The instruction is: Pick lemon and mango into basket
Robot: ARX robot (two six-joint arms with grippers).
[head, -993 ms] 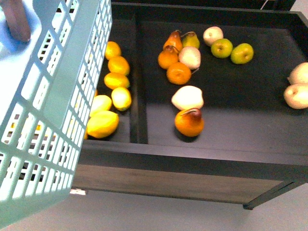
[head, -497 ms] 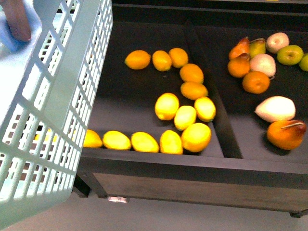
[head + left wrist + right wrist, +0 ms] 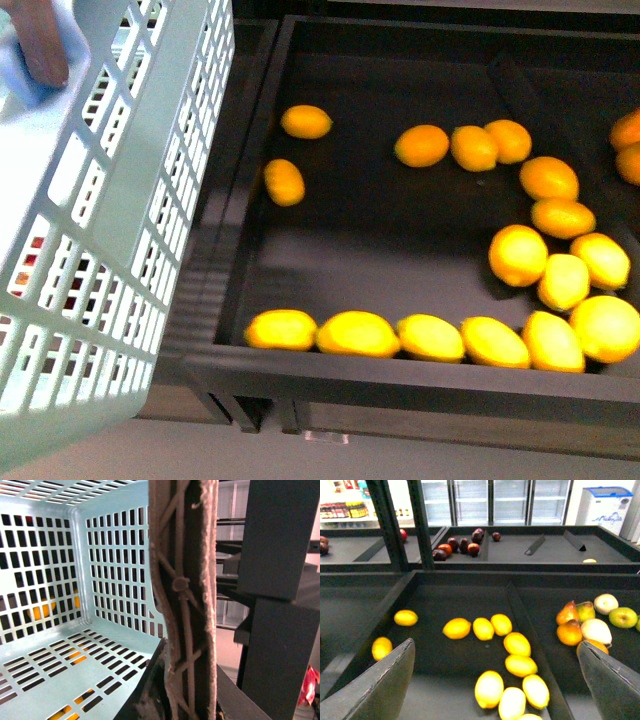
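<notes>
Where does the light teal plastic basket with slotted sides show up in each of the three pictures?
Front view: the light teal slotted plastic basket fills the left side.
Left wrist view: its inside fills the left half.
Right wrist view: not in it.
Shared landmark, front and right wrist views: the outlying yellow lemon.

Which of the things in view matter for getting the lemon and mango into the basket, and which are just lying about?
For the job: basket, lemons. No mango that I can make out.
Just lying about: pears, green apples, dark red fruit further back.
</notes>
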